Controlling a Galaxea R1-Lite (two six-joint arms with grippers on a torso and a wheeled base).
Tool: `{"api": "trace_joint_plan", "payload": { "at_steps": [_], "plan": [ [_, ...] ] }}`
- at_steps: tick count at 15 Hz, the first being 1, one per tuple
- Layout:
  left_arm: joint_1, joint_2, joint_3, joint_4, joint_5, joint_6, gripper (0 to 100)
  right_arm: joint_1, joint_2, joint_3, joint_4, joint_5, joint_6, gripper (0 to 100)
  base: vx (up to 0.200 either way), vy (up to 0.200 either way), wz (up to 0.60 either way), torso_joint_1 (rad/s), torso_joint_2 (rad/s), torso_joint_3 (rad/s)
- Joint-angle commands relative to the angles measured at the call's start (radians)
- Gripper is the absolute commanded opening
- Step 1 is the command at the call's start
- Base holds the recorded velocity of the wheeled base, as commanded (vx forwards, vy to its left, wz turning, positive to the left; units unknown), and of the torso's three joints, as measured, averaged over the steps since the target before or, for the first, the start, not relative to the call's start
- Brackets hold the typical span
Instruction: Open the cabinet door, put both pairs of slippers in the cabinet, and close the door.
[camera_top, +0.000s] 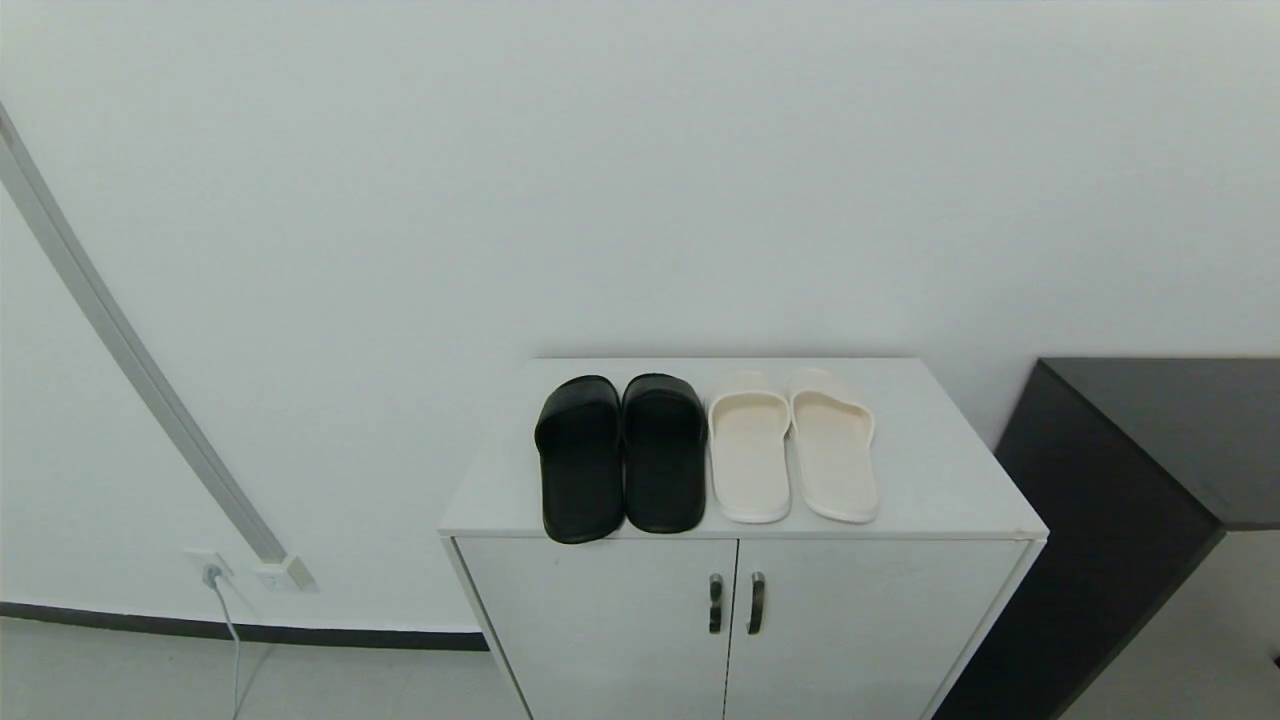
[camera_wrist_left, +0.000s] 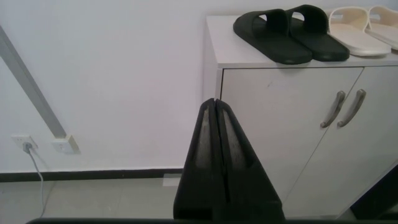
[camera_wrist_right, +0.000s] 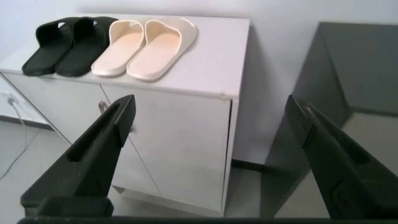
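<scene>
A white cabinet (camera_top: 930, 470) stands against the wall with both doors closed and two dark handles (camera_top: 735, 603) at the middle seam. On its top lie a black pair of slippers (camera_top: 620, 455) on the left and a cream pair of slippers (camera_top: 795, 445) on the right, toes toward the wall. My left gripper (camera_wrist_left: 215, 106) is shut with nothing in it, low and to the left of the cabinet (camera_wrist_left: 280, 118), level with its door. My right gripper (camera_wrist_right: 208, 112) stands wide open, off the cabinet's right front corner (camera_wrist_right: 233, 96), higher than the cream slippers (camera_wrist_right: 146, 37) and black slippers (camera_wrist_right: 62, 34).
A dark cabinet (camera_top: 1130, 500) stands close to the right of the white one. On the left wall run a slanted cable duct (camera_top: 120, 340) and a socket with a plugged cord (camera_top: 212, 575). Bare floor lies in front and to the left.
</scene>
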Motion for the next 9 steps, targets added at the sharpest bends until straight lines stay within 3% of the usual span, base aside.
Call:
{"api": "trace_joint_plan", "payload": {
  "at_steps": [1, 4, 6, 9],
  "plan": [
    [0.0, 0.001, 0.0, 0.0, 0.0, 0.0, 0, 0.136, 0.446, -0.034, -0.275, -0.07, 0.022, 100, 0.0, 0.0, 0.0, 0.0, 0.0, 0.0],
    [0.0, 0.001, 0.0, 0.0, 0.0, 0.0, 0, 0.469, 0.685, -0.175, -0.4, -0.396, 0.176, 100, 0.0, 0.0, 0.0, 0.0, 0.0, 0.0],
    [0.0, 0.001, 0.0, 0.0, 0.0, 0.0, 0, 0.57, 0.788, -0.27, -0.401, -0.482, 0.188, 100, 0.0, 0.0, 0.0, 0.0, 0.0, 0.0],
    [0.0, 0.001, 0.0, 0.0, 0.0, 0.0, 0, 0.64, 0.929, -0.406, -0.4, -0.596, 0.188, 100, 0.0, 0.0, 0.0, 0.0, 0.0, 0.0]
  ]
}}
